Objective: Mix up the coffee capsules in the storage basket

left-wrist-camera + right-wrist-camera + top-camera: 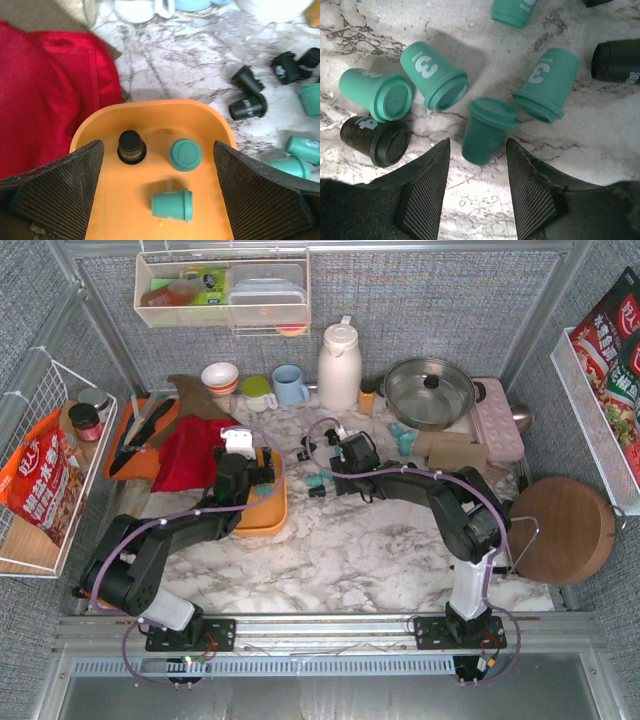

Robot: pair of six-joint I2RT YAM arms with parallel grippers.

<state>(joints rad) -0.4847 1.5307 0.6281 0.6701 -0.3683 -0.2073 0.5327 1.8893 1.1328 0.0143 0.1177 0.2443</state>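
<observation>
Orange storage basket (pixel 150 106) on marble tabletop (pixel 175 65), beneath left tool (pixel 157 160). Left tool spread wide, gripping nothing. Inside basket: black capsule (pixel 132 147) standing at 11 o'clock, teal capsule (pixel 185 154) standing at 1, sideways teal capsule (pixel 173 205) at 6. Loose coffee capsules (pixel 247 106) on tabletop at basket's 3 o'clock. Right tool (pixel 477 145) partly spread, straddling tipped teal capsule (pixel 485 132); contact unclear.

Left arm (pixel 160 540), right arm (pixel 450 505): black links, white base segments, lilac cables (pixel 124 645). Gripper fingers (pixel 55 195): black, mesh-textured.
</observation>
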